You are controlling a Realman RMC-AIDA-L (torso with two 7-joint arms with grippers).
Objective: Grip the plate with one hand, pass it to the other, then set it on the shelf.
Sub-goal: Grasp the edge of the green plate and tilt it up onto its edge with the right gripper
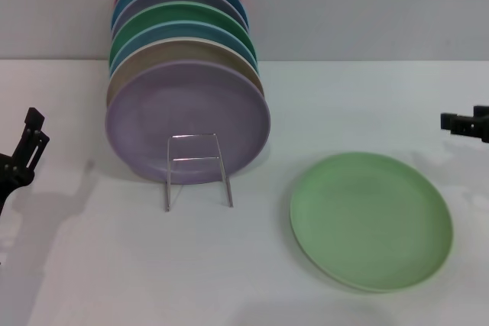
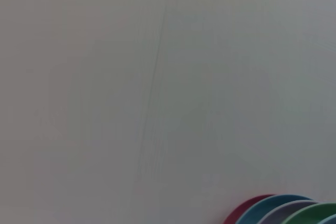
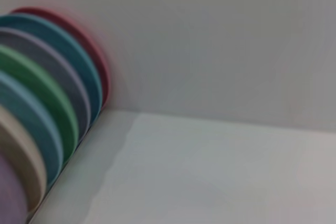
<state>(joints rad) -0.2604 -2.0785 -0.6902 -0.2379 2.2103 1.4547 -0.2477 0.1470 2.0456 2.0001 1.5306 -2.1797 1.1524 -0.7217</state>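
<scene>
Lying flat on the white tabletop [image 1: 114, 265], the pale green plate [image 1: 371, 219] sits below and inward of the right tool [image 1: 466, 123], well apart from it and touched by nothing. The row of upright plates [image 1: 187, 74] stands farther inward, between the two tools, with the lilac plate [image 1: 187, 120] in front. This lilac plate leans on the wire shelf [image 1: 197, 169], which is nearer to the left tool [image 1: 27, 150] than to the right one. The left tool hangs at the left edge, holding nothing. The right tool also holds nothing. How far either tool is open, I cannot tell.
</scene>
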